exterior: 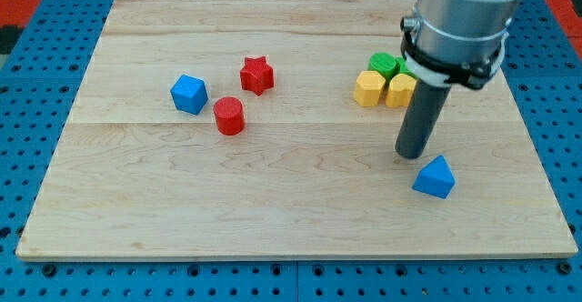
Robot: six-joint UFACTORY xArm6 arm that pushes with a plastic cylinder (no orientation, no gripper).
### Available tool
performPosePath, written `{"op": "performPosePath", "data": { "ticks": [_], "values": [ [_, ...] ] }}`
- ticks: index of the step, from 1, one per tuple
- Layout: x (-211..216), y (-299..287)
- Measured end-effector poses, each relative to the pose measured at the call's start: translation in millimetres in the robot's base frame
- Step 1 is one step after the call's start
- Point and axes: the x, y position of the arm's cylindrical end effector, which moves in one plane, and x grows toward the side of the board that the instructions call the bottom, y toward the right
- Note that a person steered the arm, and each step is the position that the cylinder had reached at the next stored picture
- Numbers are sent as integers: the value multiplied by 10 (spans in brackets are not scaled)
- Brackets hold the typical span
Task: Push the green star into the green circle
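Observation:
A green block sits at the board's upper right, its shape unclear; a second green piece shows just right of it, mostly hidden behind the arm. Two yellow blocks lie in front of them, one on the left and one on the right, touching the green ones. My tip rests on the board below the right yellow block and just up-left of a blue triangular block. It touches no block.
A red star, a red cylinder and a blue cube sit in the board's left half. The wooden board lies on a blue pegboard. The arm's grey body covers the upper right.

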Motion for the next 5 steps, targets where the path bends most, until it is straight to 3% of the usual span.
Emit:
{"op": "performPosePath", "data": {
  "ticks": [2,4,5],
  "values": [
    [-647,1013],
    [-1391,412],
    [-1412,-123]
  ]
}}
